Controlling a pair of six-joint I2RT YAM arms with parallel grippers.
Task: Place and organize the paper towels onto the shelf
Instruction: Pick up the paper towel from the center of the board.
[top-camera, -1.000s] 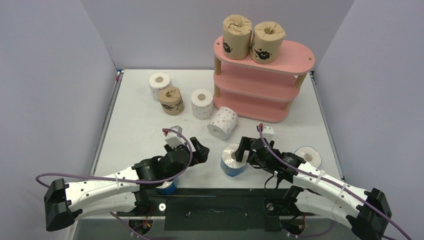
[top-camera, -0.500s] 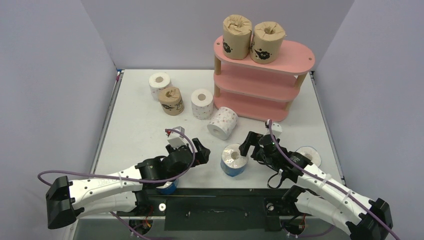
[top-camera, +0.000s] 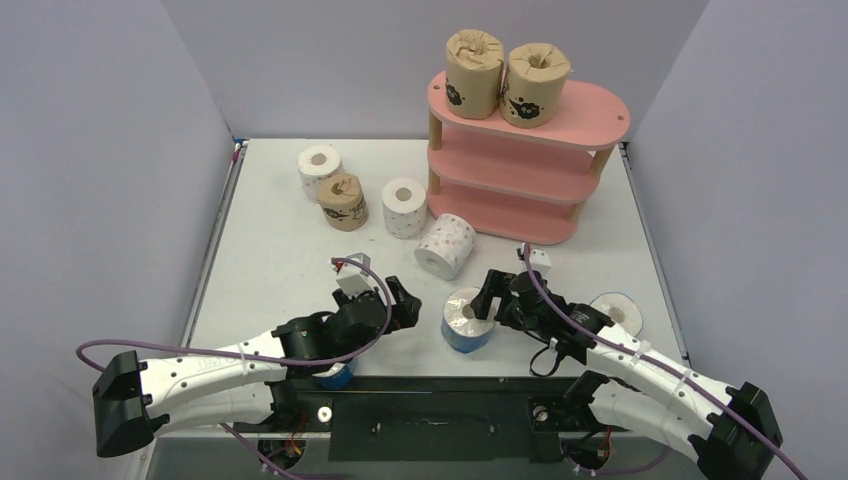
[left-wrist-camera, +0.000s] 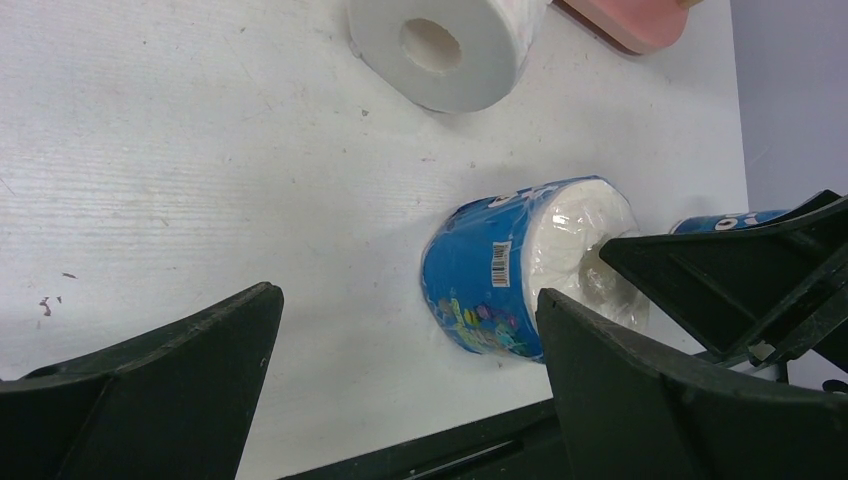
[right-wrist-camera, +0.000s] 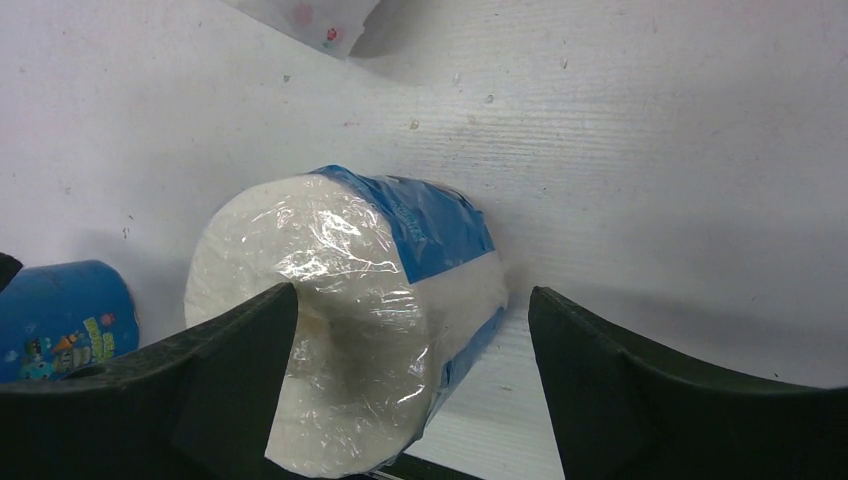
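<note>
Blue roll (left-wrist-camera: 520, 270) is showing a barcode sticker (left-wrist-camera: 500, 264), digits unreadable; right gripper (right-wrist-camera: 410, 292) is straddling it, jaws wide, unclamped; left gripper (left-wrist-camera: 405, 293) is gaping, empty.

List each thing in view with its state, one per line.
Shelf: upright, two brown rolls standing on top.
Third brown roll: standing.
Nearest white roll: on its side.
Other white rolls: standing.
Middle blue roll: standing, wrapped.
Right blue roll: standing.
Left gripper: open.
Right gripper: open, beside middle blue roll.

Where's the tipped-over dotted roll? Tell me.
Top view, centre: the tipped roll lies left of the shelf, near its bottom board, beside an upright white roll.
</note>
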